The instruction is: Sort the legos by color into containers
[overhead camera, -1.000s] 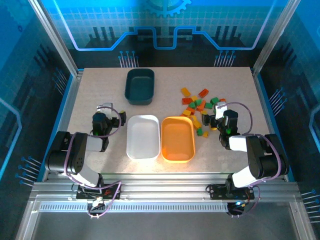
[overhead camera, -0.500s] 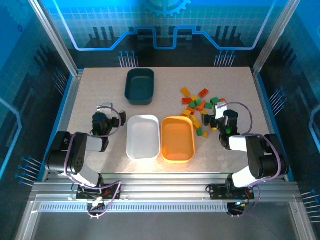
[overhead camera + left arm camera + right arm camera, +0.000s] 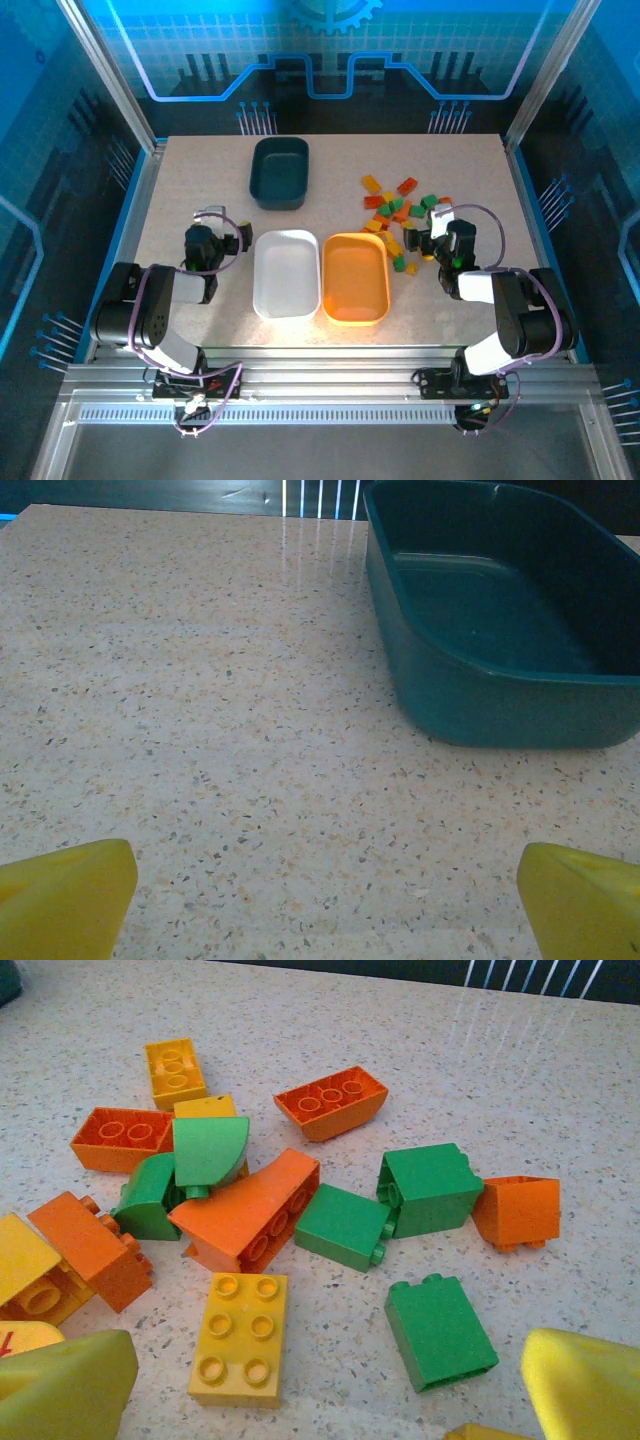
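Right gripper (image 3: 320, 1395) is spread wide and empty, low over the bricks (image 3: 250, 1215), which lie scattered just right of the orange tub (image 3: 355, 280). Left gripper (image 3: 320, 900) is equally wide and empty, well left of the orange tub, past the white tub (image 3: 287, 272). The teal tub (image 3: 279, 172) sits behind and to the left of the orange tub.

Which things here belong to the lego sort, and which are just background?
Job:
- legos
- white tub
- teal tub
- orange tub

Not job:
- table
- metal frame
- blue walls
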Controlling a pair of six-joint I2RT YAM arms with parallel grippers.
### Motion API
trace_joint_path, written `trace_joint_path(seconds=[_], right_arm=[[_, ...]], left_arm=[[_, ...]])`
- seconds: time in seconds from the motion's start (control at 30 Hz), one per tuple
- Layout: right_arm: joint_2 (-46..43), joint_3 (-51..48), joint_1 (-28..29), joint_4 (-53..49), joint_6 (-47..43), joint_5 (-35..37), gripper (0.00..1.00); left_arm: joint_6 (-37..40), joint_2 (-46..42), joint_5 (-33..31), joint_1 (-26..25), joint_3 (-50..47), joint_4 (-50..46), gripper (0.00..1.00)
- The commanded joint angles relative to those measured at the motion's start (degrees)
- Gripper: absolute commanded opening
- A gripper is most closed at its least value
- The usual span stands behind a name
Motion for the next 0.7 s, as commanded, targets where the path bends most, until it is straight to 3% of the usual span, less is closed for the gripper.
trace_joint_path(seconds=[0.0, 0.17, 0.23, 0.3, 0.43, 0.5, 0.57, 0.6, 0.67], right_arm=[[0.0, 0.9, -0.7, 0.8, -0.4, -1.1, 1.0], [-0.3, 1.8, -0.3, -0.2, -0.2, 1.2, 1.0], [-5.2, 7.0, 1.6, -12.4, 0.1, 7.6, 1.0], [-9.9, 14.1, 2.2, -24.8, -0.5, 8.6, 1.0], [-19.3, 29.4, 7.7, -46.3, 3.4, 18.8, 1.0], [-20.3, 38.9, 8.5, -63.3, 14.0, 20.3, 1.0], [-19.7, 44.1, 6.7, -72.8, 19.3, 15.0, 1.0], [-19.5, 43.7, 5.7, -74.1, 23.4, 14.2, 1.0], [-19.2, 39.9, 2.9, -72.7, 26.0, 5.8, 1.0]], left_arm=[[0.6, -0.7, 1.6, 0.2, 1.0, -0.2, 0.99], [0.5, -2.4, -1.0, -0.1, 2.1, -3.6, 0.99], [0.5, -8.8, -2.0, -0.5, 6.2, -17.0, 0.99], [1.3, -15.0, -2.9, -1.1, 11.3, -27.8, 0.99], [-1.3, -27.6, -3.4, -3.6, 17.1, -39.2, 0.99], [-10.4, -33.6, -4.2, -4.6, 19.2, -44.3, 0.99], [-26.2, -38.6, -5.1, -4.6, 20.5, -51.2, 0.99], [-33.9, -41.2, -4.3, -4.5, 20.2, -54.1, 0.99], [-39.8, -45.9, -0.3, -4.5, 16.6, -53.5, 0.99]])
